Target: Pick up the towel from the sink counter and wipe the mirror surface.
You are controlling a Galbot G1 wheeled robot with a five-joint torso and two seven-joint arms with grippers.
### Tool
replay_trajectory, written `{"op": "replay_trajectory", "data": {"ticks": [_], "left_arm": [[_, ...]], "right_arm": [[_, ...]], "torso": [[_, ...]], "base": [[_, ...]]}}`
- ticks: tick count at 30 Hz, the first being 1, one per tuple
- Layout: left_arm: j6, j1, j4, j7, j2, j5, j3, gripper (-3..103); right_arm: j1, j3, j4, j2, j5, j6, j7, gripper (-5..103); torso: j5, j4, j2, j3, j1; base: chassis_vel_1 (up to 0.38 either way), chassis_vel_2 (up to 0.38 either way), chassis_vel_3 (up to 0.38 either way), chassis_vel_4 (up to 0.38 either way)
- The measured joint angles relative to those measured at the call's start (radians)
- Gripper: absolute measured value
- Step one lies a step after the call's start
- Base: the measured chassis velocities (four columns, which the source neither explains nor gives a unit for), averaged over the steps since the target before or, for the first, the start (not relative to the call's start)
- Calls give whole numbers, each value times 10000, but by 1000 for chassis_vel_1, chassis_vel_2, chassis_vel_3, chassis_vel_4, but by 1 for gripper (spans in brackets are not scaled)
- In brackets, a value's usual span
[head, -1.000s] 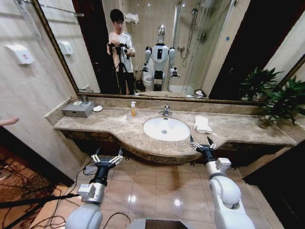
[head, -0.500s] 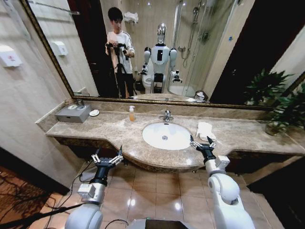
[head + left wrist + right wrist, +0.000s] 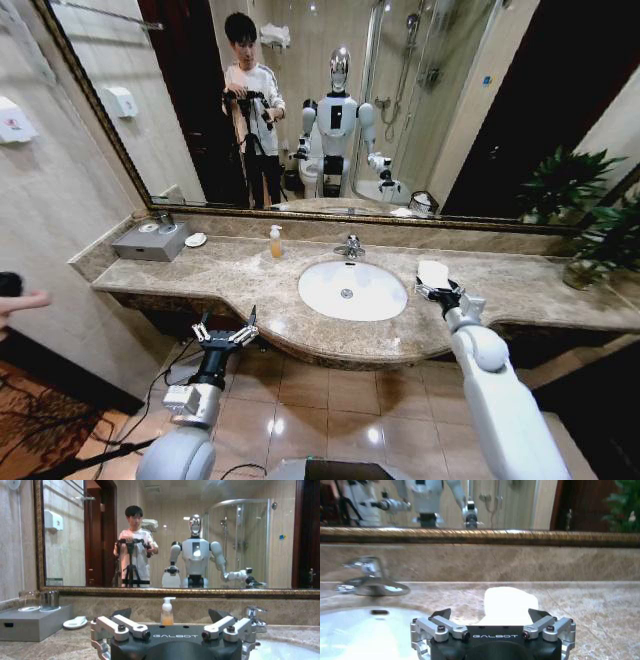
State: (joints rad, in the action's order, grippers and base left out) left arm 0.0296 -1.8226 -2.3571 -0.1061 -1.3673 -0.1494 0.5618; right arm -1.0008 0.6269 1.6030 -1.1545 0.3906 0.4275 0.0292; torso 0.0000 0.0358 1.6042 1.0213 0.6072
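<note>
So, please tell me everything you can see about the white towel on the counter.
The towel is white, looks like soft cloth, and is folded into a small, roughly rectangular pad. It lies flat on the brown marble sink counter, to the right of the white basin and in front of the mirror surface. The right gripper, fingers open, is just in front of it over its near edge; whether it touches the towel I cannot tell.

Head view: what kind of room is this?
Most likely a hotel-style bathroom: a marble sink counter with a white basin and chrome faucet, a wide framed mirror surface above it, and a glass shower enclosure reflected in that mirror.
</note>
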Motion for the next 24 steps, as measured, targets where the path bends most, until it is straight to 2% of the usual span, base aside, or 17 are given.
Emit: {"op": "replay_trajectory", "data": {"ticks": [6, 8, 15, 18, 20, 21, 23, 24], "left_arm": [[0, 1, 0, -1, 0, 0, 0, 100], [0, 0, 0, 0, 0, 0, 0, 100], [0, 0, 0, -1, 0, 0, 0, 100], [0, 0, 0, -1, 0, 0, 0, 100], [0, 0, 0, 0, 0, 0, 0, 100], [0, 0, 0, -1, 0, 0, 0, 100], [0, 0, 0, -1, 0, 0, 0, 100], [0, 0, 0, 0, 0, 0, 0, 100]], "right_arm": [[1014, -377, -1404, 447, 478, 58, -330, 100], [1561, -679, -1860, 584, 833, 343, -367, 100], [2605, -1323, -3053, 514, 715, 384, -349, 102], [3043, -1481, -3736, 368, 322, 385, -244, 93], [3097, -1485, -3850, 335, 248, 399, -203, 93], [3143, -1483, -3968, 292, 181, 434, -149, 83], [3169, -1476, -4054, 264, 128, 436, -113, 83], [3200, -1461, -4168, 237, 79, 437, -36, 78]], "torso": [[2, 2, -1, 1, 6], [-2, 1, -1, 1, 5], [0, 3, 0, 1, 5], [-1, 4, -1, 1, 5], [-1, 5, -1, 1, 5], [-2, 2, 0, 1, 5], [-2, 1, 0, 0, 5], [-1, 0, 0, 0, 5]], "base": [[0, 0, 0, 0], [0, 0, 0, 0], [0, 0, 0, 0], [0, 0, 0, 0], [0, 0, 0, 0], [0, 0, 0, 0], [0, 0, 0, 0], [0, 0, 0, 0]]}}
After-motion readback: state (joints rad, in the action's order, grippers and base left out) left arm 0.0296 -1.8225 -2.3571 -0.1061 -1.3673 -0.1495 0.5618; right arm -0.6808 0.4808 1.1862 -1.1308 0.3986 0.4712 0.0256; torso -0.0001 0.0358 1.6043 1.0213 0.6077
